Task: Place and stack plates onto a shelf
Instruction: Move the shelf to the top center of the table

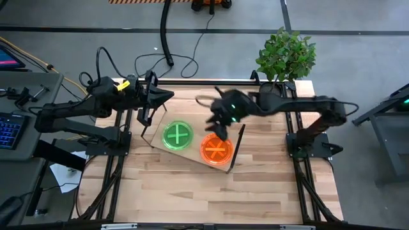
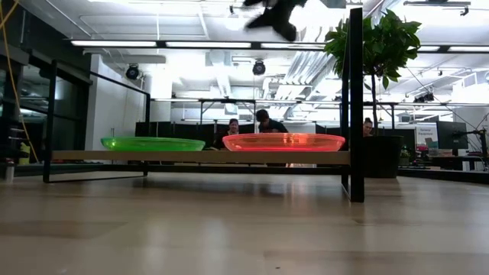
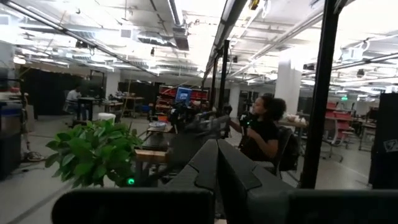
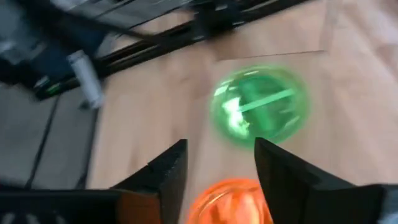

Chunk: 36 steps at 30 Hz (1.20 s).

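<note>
The shelf (image 1: 192, 155) lies at a slant in the middle of the table, a light board (image 2: 199, 156) with black frame uprights (image 2: 355, 107) at its ends. A green plate (image 1: 177, 135) (image 2: 153, 143) rests flat on its left half. An orange plate (image 1: 216, 149) (image 2: 283, 141) rests flat on its right half. My right gripper (image 1: 217, 124) (image 4: 217, 165) is open and hangs above the orange plate's far edge, well clear of it (image 2: 275, 15). Its wrist view shows the orange plate (image 4: 233, 202) below the fingers and the green plate (image 4: 261, 106) beyond. My left gripper (image 1: 150, 105) (image 3: 217, 155) is shut, off the shelf's far-left end.
A potted plant (image 1: 286, 54) stands at the table's far right corner. Bare tabletop (image 1: 204, 198) stretches between the shelf and the near edge. People (image 2: 263, 121) sit in the room beyond the far edge. A black hose (image 1: 167, 38) and cables lie on the floor behind the table.
</note>
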### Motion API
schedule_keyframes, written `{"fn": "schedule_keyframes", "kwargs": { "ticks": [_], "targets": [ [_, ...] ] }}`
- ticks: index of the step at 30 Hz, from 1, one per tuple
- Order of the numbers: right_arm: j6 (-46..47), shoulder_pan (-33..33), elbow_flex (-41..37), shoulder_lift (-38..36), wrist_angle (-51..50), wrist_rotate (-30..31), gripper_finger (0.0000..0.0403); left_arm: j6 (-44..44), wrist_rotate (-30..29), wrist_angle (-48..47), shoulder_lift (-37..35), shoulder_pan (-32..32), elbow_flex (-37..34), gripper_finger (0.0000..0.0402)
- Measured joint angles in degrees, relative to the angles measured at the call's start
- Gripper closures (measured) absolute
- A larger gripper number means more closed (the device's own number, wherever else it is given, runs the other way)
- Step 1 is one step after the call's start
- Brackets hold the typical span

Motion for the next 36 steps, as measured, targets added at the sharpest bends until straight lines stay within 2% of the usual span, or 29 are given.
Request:
{"fn": "schedule_keyframes", "kwargs": {
  "ticks": [5,9,14,19,21,25,31,36],
  "targets": [
    [4.94,9.71,-2.43,-6.14,-6.06,-0.1,0.031,0.69,-2.43,0.42,0.0,1.95,0.0,0.0401],
    [21.09,19.61,-9.37,-11.04,-4.31,2.22,0.0389,0.69,-2.75,1.45,0.0,4.52,0.0,0.0401],
    [49.29,36.03,-18.14,-14.1,6.28,17.03,0.039,0.69,-0.8,1.11,0.0,7.17,0.0,0.0401],
    [72.7,48.5,-23.04,-10.77,11.03,35.34,0.0397,0.56,3.14,0.96,0.0,8.88,0.0,0.0401],
    [78.93,50.28,-23.96,-8.38,11.02,39.99,0.04,0.08,3.52,0.96,0.0,9.16,0.0,0.0401],
    [84.11,49.96,-25.1,-3.18,11.95,42.06,0.0401,-2.26,3.59,1.07,0.0,9.15,0.0,0.0401],
    [82.08,46.76,-25.33,3.84,12.92,42.31,0.0402,-5.38,5.36,1.26,0.0,9.08,0.0,0.0401],
    [78.16,45.12,-25.33,5.16,13.16,46.96,0.0403,-6.37,5.34,-2.96,0.0,5.64,0.02,0.0401]
  ]
}}
